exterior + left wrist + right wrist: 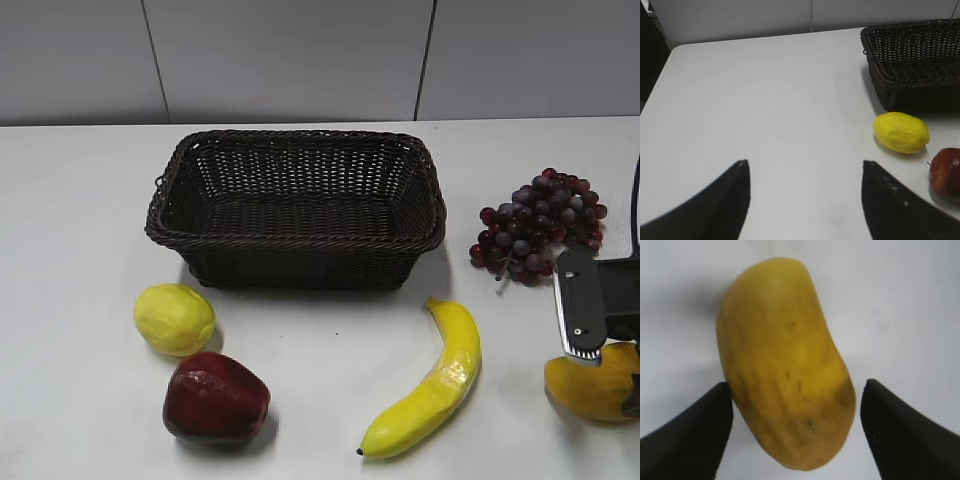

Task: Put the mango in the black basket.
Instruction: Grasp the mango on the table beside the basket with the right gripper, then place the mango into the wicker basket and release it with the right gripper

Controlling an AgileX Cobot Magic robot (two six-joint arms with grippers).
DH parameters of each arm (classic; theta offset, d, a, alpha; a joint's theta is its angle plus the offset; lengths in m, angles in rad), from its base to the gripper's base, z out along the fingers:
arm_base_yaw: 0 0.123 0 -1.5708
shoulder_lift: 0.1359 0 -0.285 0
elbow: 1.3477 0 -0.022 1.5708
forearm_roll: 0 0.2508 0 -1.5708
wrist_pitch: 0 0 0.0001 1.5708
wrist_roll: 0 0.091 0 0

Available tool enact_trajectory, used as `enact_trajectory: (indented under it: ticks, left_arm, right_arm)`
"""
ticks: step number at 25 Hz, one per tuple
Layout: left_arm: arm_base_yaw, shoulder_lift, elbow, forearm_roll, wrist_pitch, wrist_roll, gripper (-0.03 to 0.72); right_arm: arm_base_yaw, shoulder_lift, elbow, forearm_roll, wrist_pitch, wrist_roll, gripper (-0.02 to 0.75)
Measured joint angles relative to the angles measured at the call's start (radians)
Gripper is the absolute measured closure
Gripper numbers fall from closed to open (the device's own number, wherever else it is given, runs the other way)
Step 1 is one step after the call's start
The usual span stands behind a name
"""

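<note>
The mango (785, 365) is seen on the table well right of the black basket (296, 208), bracketed by the spread right gripper (796, 427). The left gripper (805, 200) is held apart over bare table.

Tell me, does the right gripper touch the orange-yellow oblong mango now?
Cannot tell. In the right wrist view the right gripper has its jaws on either side of the orange-yellow oblong mango, almost against it, but no view plainly shows contact or gap.
</note>
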Motion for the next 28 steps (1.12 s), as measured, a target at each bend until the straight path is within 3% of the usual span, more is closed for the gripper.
enact_trajectory:
  ticks: [20, 28]
  left_arm:
    - [0.0, 0.0, 0.0, 0.0, 0.0, 0.0, 0.161]
    - [0.0, 0.0, 0.0, 0.0, 0.0, 0.0, 0.161]
  right_arm:
    - [0.0, 0.085, -0.029, -0.047, -0.105, 0.012, 0.163]
    - [0.0, 0.012, -0.171, -0.024, -0.071, 0.029, 0.163]
